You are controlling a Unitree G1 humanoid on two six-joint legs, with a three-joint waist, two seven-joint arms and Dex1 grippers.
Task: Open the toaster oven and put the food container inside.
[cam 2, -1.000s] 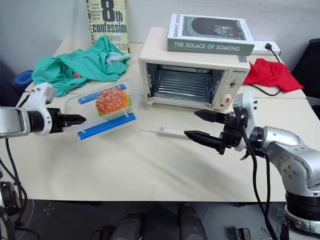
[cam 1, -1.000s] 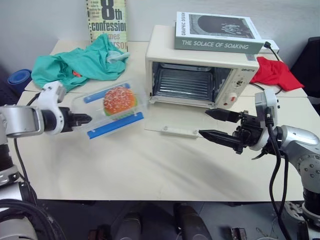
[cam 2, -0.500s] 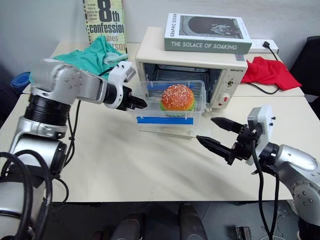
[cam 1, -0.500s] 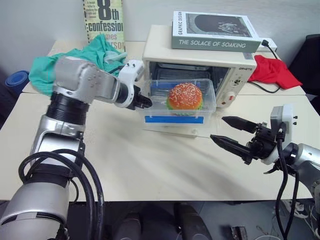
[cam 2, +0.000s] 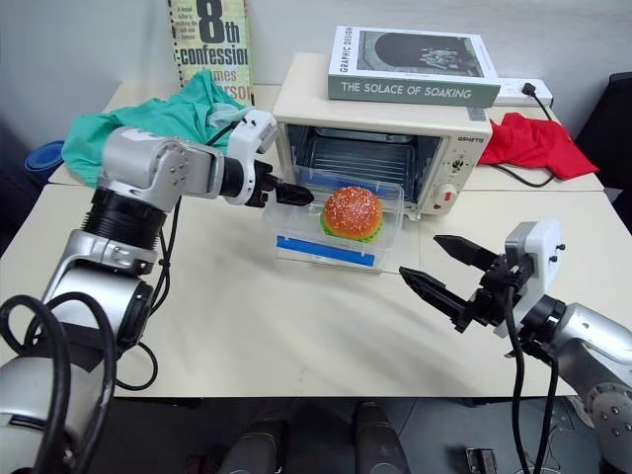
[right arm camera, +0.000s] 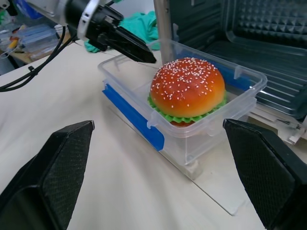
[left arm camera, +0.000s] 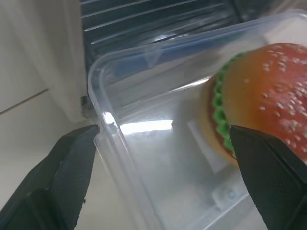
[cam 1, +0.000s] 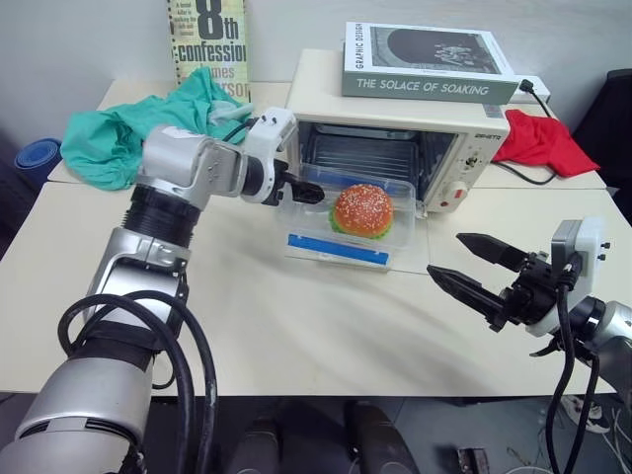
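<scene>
Here, the left end effector (cam 2: 296, 195) sits at the far-left corner of the food container (cam 2: 334, 229), its two black fingers (left arm camera: 62, 177) spread wide on either side of the clear plastic wall, which one finger touches without a clamping grip. The container rests on the lowered glass door (cam 1: 395, 259) of the toaster oven (cam 1: 405, 138), just outside the open cavity, with a toy hamburger (cam 1: 362, 209) inside it and a blue clip strip (cam 1: 336, 248) along its near edge. The right end effector (cam 1: 472, 265) hovers above the counter (cam 1: 296, 326) to the right of the door, well apart from the container, its fingers splayed open and empty, pointing toward the oven. A book (cam 1: 425, 61) lies flat on the oven's top. Behind, a teal cloth (cam 1: 128, 133) is heaped on the counter's left side in front of an upright book (cam 1: 207, 41), and a red cloth (cam 1: 538, 143) lies to the oven's right.
</scene>
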